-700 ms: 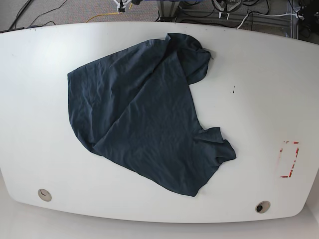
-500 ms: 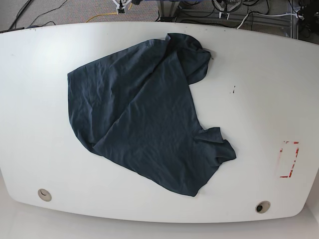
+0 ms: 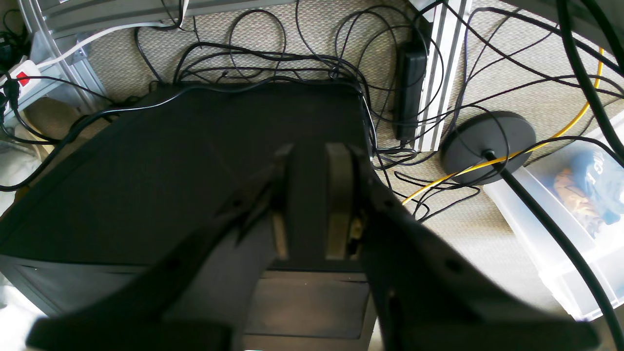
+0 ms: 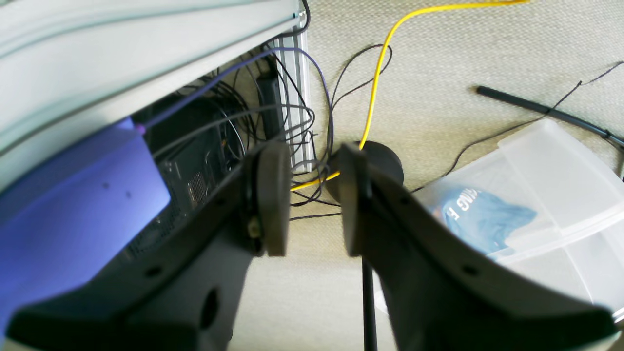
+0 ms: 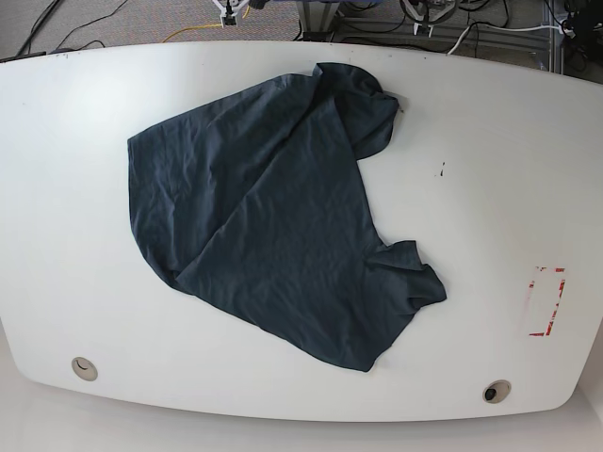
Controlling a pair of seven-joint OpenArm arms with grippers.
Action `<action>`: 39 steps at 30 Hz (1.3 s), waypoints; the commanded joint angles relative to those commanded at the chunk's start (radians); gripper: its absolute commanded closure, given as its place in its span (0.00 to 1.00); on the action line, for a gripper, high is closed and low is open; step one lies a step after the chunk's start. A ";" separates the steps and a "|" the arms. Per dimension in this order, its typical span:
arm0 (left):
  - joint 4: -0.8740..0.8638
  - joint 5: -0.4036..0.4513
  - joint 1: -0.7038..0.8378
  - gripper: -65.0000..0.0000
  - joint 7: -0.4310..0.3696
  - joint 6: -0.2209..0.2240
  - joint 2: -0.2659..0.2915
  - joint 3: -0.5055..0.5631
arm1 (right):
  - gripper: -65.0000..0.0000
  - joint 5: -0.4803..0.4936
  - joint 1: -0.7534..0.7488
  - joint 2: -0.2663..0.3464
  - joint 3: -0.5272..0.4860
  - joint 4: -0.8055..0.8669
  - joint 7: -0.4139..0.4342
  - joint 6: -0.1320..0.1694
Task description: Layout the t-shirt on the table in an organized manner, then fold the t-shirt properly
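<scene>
From the base view I have the white table (image 5: 490, 169) filling nearly the whole picture, and neither arm reaches over it. The navy t-shirt (image 5: 273, 226) lies crumpled across the middle of the table, left of centre, spread in a rough diagonal from the far edge down toward the near edge — one bunched fold sits up near the far edge, and a small rumpled flap pokes out on its right side lower down. Toward the table's right edge I see the red tape rectangle (image 5: 546, 301), well apart from the shirt, and a grommet hole (image 5: 497, 391) near the near-right corner with another grommet hole (image 5: 84, 368) near the near-left corner. My wrist cameras both look down at the floor, not at the table. The left gripper (image 3: 308, 204) hangs over a black case (image 3: 146, 180) amid a tangle of cables (image 3: 302, 58), its fingers parted by a narrow gap with nothing between them. The right gripper (image 4: 309, 200) hangs over beige carpet, fingers likewise apart and empty — a yellow cable (image 4: 375, 83) runs down behind them to a round black stand base (image 4: 385, 161), and a clear plastic bin (image 4: 551, 185) with blue cloth inside lies to the right.
</scene>
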 joint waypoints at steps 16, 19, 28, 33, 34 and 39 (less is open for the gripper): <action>0.003 -0.001 0.005 0.87 -0.003 -0.005 0.001 0.000 | 0.74 0.002 0.001 -0.001 0.001 0.008 -0.014 0.000; 0.003 -0.001 0.007 0.87 -0.004 -0.006 0.002 0.001 | 0.74 0.004 0.002 -0.001 0.000 0.006 -0.016 0.000; -0.004 0.002 0.009 0.86 -0.003 -0.003 -0.008 -0.004 | 0.74 -0.004 0.003 -0.016 -0.004 -0.002 -0.006 0.000; -0.004 0.002 0.009 0.86 -0.003 -0.003 -0.008 -0.004 | 0.74 -0.004 0.003 -0.016 -0.004 -0.002 -0.006 0.000; -0.004 0.002 0.009 0.86 -0.003 -0.003 -0.008 -0.004 | 0.74 -0.004 0.003 -0.016 -0.004 -0.002 -0.006 0.000; -0.002 0.002 0.009 0.86 -0.003 -0.003 -0.008 -0.004 | 0.74 -0.004 0.003 -0.016 -0.004 -0.002 -0.006 0.002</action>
